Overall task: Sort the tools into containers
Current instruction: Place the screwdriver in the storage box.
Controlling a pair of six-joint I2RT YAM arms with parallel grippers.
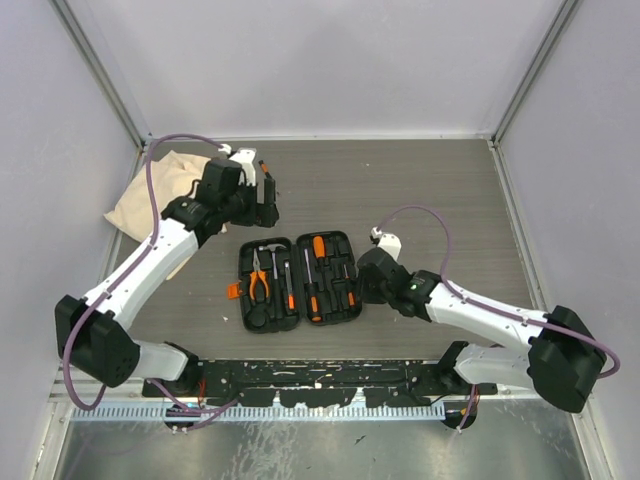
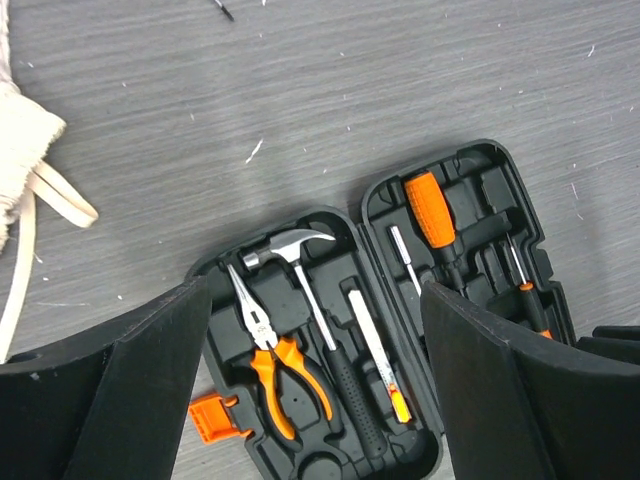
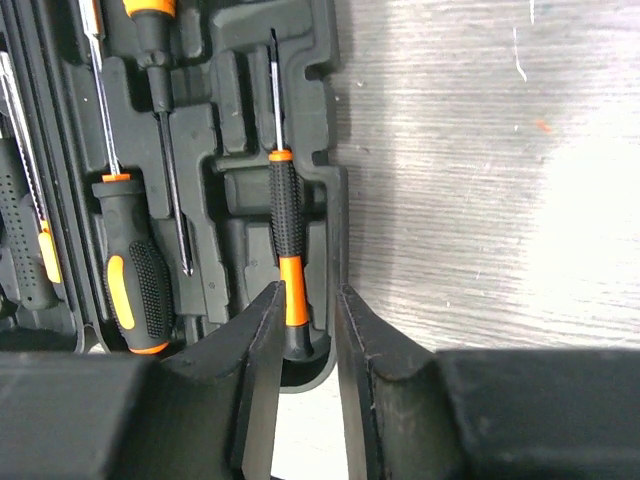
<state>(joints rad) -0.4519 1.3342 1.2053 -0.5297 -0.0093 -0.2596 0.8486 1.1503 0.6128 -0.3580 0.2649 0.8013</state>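
So the right gripper (image 3: 310, 295) hovers near the handle of the slim screwdriver (image 3: 285, 215), fingers (image 3: 262, 330) nearly together with a sliver of gap, not clamped. That one lies in the edge slot of the case (image 3: 318, 110). The pliers (image 2: 275, 365) and hammer (image 2: 300, 245) are slotted too, so mostly sorted I'd guess. Farther back, the left gripper (image 2: 312, 295) hangs wide apart, empty.
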